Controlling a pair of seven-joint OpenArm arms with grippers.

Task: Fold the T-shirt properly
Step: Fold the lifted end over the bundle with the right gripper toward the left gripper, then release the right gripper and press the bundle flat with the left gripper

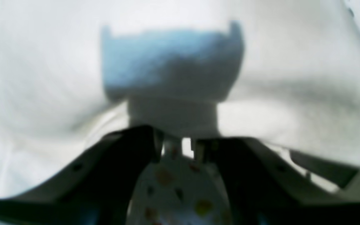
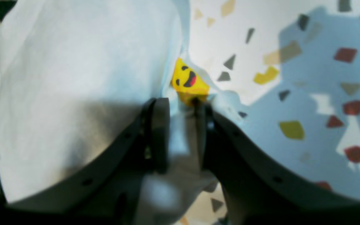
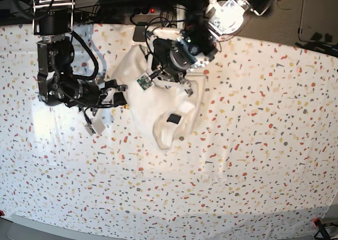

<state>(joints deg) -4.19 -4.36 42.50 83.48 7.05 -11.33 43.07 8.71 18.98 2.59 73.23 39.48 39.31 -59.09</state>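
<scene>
Base view, left to right: the right gripper (image 3: 122,93) pinches the T-shirt (image 3: 158,105), which is bunched mid-table on the tablecloth (image 3: 253,145); the left gripper (image 3: 168,75) pinches its upper cloth. No tidy fold shows yet; nearly everything remains.

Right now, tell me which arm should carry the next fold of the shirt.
Probably the right. The right gripper pinches the T-shirt at its free outer edge beside the tablecloth. The left gripper also holds cloth, but above the bunched middle.
</scene>
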